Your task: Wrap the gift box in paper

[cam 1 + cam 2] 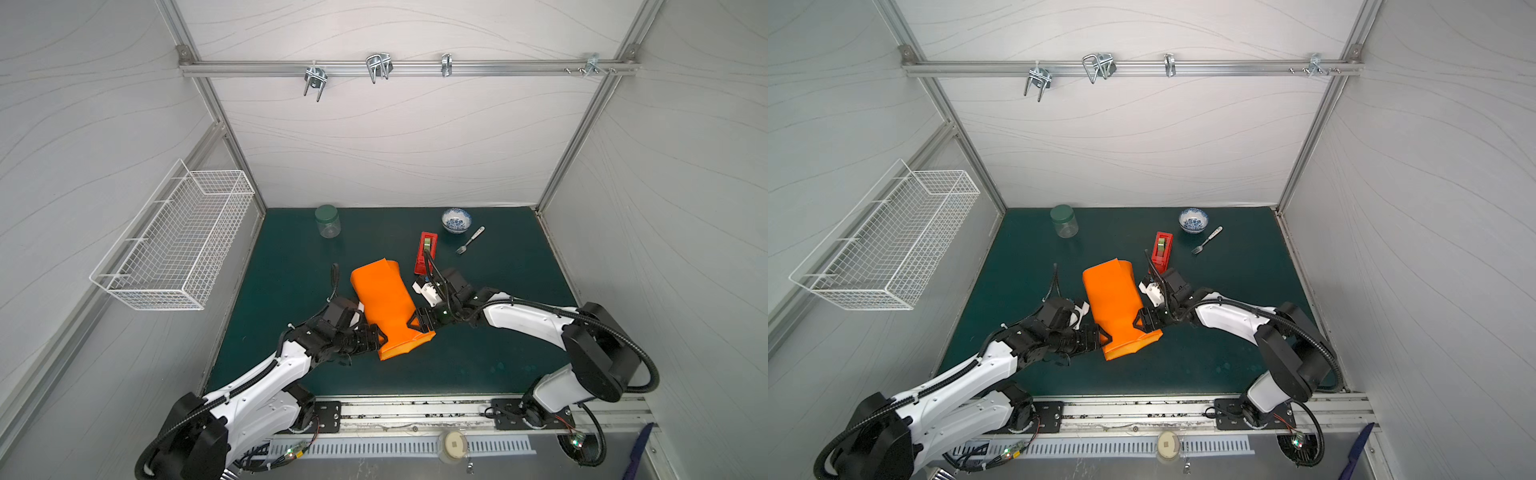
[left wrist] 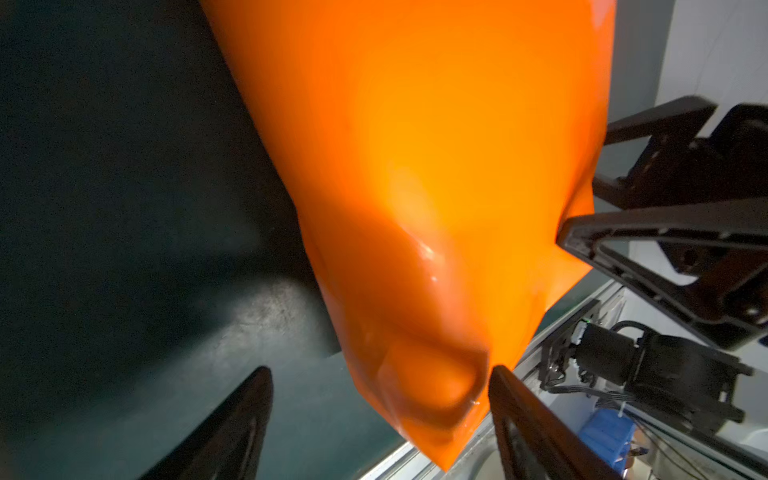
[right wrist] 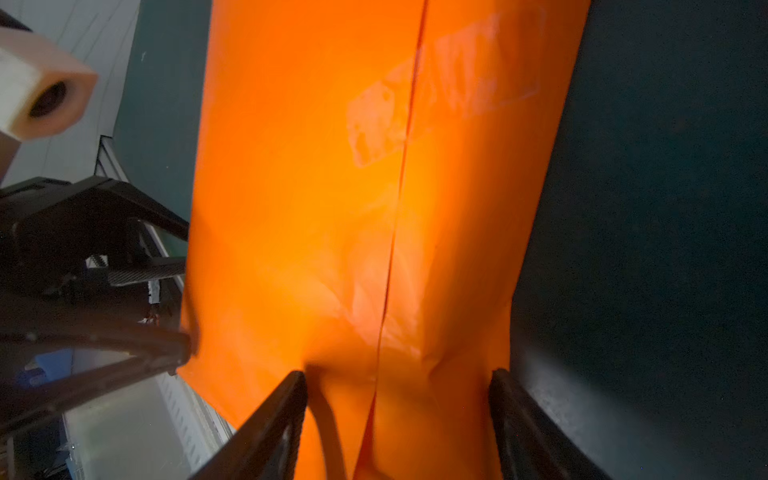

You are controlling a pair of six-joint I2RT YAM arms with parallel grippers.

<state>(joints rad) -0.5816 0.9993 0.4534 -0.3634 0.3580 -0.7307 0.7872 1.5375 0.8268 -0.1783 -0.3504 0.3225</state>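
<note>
folded paper (image 1: pixel 384 305), left gripper (image 1: pixel 380 337) spread apart, right gripper (image 1: pixel 419 322) spread apart, both flanking its near end

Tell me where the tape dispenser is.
In a top view the tape dispenser lies right of centre on the green mat, between the orange paper and the bowl.

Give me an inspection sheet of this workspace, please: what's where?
surface: dark green mat.
job's things: orange paper folded into a long wrap at centre, tape on its seam; gift box hidden from view.
clutter: jar, bowl, fork, red tape dispenser toward the back.
pincers: left pincer open, wrap's end between its fingers; right pincer straddles the wrap, grip unclear.
cables: black hoses along both arms.
surroundings: wire basket on left wall, hooks on back rail.
</note>
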